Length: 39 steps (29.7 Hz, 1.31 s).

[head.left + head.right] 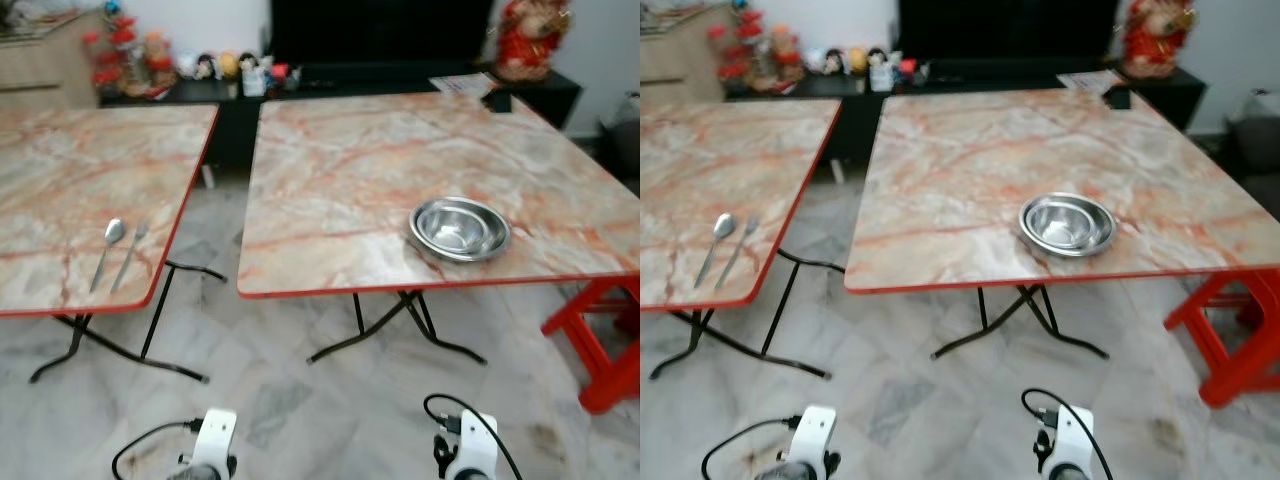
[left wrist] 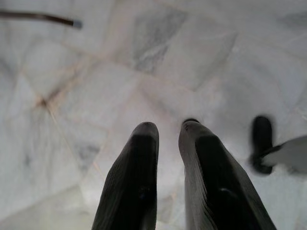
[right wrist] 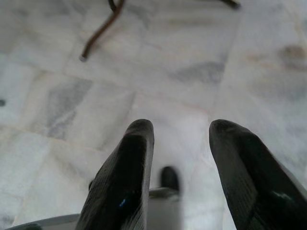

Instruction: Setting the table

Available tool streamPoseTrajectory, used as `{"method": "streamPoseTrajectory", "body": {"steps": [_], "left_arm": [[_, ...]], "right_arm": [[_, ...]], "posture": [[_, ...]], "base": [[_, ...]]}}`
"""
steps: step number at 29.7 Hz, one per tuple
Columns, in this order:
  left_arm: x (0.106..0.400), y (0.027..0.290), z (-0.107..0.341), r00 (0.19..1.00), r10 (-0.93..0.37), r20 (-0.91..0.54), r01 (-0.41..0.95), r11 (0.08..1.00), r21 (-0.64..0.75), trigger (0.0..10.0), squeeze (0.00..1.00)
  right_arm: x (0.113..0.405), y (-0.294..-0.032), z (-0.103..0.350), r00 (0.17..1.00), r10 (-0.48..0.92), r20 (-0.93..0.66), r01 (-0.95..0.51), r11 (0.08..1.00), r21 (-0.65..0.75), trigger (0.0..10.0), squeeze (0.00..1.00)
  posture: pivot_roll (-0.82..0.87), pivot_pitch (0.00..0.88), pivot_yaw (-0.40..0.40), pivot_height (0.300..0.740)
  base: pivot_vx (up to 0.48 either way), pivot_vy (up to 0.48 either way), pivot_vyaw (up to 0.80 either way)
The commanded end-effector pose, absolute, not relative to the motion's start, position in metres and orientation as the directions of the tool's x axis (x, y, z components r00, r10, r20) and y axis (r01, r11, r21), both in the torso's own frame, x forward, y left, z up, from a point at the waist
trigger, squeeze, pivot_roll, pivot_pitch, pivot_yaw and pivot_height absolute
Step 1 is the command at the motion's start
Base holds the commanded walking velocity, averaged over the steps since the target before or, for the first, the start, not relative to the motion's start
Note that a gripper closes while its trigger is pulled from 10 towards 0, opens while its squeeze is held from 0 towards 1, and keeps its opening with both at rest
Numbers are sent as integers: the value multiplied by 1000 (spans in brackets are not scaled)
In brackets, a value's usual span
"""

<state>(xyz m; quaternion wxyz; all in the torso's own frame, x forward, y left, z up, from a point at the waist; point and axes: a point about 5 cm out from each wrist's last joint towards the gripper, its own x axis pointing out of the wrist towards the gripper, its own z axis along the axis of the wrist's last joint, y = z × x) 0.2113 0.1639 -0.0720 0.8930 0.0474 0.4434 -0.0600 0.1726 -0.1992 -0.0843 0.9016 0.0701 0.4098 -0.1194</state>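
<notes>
Two marble-patterned folding tables with red edges stand ahead. A spoon [image 1: 108, 250] and a fork [image 1: 130, 252] lie side by side near the front edge of the left table [image 1: 60, 170]. Stacked steel bowls [image 1: 460, 228] sit near the middle of the right table's front edge. Both arms hang low over the floor: left wrist [image 1: 213, 440], right wrist [image 1: 470, 445]. My left gripper [image 2: 169, 125] points at the marble floor, fingers nearly together and empty. My right gripper [image 3: 182, 125] is open over the floor, holding nothing.
A red stool [image 1: 600, 340] stands at the right table's front right corner. Black folding legs [image 1: 400, 330] spread under both tables. A dark low cabinet [image 1: 240, 90] with figurines and a black screen lines the back wall. A paper [image 1: 463, 85] lies on the right table's far corner.
</notes>
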Motion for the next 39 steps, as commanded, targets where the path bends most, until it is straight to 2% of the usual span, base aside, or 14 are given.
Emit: {"method": "streamPoseTrajectory", "body": {"steps": [1, 39], "left_arm": [[206, 161, -75, 581, -72, -811, 150, 988, 20, 10000, 0], [207, 162, -75, 587, -68, -807, 148, 989, 25, 10000, 0]], "right_arm": [[175, -200, -83, 637, -166, -753, 283, 959, 28, 10000, 0], [176, -198, -83, 639, -153, -754, 256, 966, 21, 10000, 0]], "posture": [[-68, 0, 35, 740], [-64, 0, 36, 740]], "base": [[0, 356, 0], [0, 355, 0]]}}
